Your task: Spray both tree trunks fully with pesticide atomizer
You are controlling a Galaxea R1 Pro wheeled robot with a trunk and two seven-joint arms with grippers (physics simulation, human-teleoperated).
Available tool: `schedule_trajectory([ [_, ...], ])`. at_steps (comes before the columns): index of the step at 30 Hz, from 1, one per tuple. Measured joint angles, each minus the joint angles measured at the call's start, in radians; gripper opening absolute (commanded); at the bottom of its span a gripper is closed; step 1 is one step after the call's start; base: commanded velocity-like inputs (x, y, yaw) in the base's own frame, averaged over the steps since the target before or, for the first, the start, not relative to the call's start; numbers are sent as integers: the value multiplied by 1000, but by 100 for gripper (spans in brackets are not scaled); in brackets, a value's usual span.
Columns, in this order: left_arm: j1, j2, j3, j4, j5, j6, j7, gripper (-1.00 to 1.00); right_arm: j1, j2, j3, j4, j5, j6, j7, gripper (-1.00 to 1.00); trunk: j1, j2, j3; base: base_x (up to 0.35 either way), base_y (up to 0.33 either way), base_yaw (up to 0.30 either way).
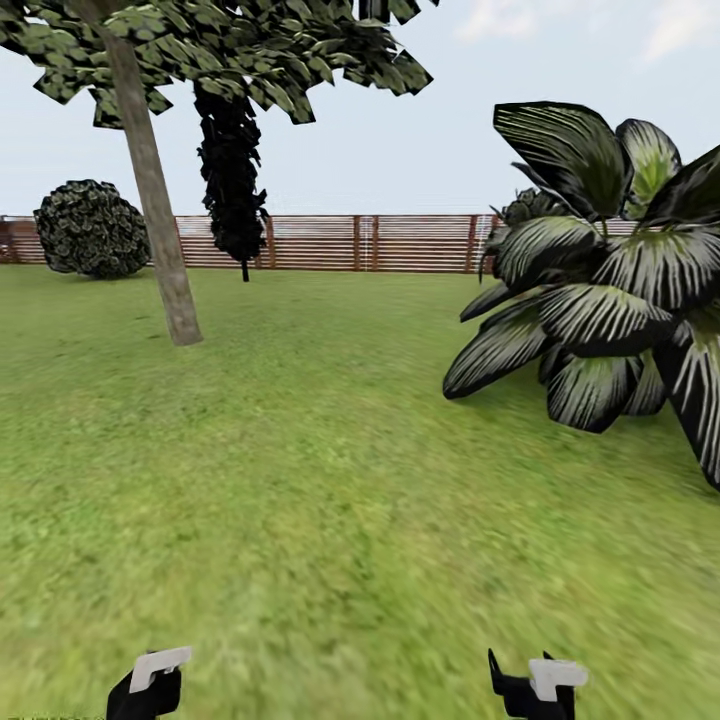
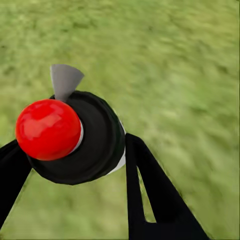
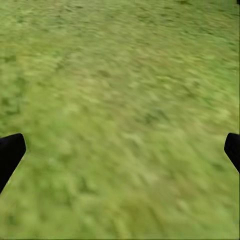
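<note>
One tall tree stands at the far left of the lawn, its grey-brown trunk [image 1: 160, 230] leaning slightly under a pale green canopy [image 1: 250, 50]. The second tree and the pesticide cloud are out of view. In the left wrist view the atomizer [image 2: 55, 130] shows a glossy red cap, a black collar and a grey trigger. My left gripper [image 2: 75, 142] is shut on it over the grass. My left gripper [image 1: 150, 685] and right gripper [image 1: 535, 685] sit low at the head view's bottom edge. The right gripper [image 3: 120, 150] is open, with only grass between its fingers.
A large dark plant with striped fronds [image 1: 600, 290] crowds the right side. A narrow dark conifer [image 1: 232, 180] and a round bush [image 1: 90, 230] stand before the brown slatted fence [image 1: 380, 243]. Green lawn [image 1: 330, 480] stretches from me to the trunk.
</note>
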Motion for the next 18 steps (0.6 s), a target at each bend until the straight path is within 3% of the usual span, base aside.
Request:
schedule_trajectory([
  [18,0,0,0,0,0,0,0,-100,0,0,0,0,0,0,0,100,0,0,-10,199,246,279],
])
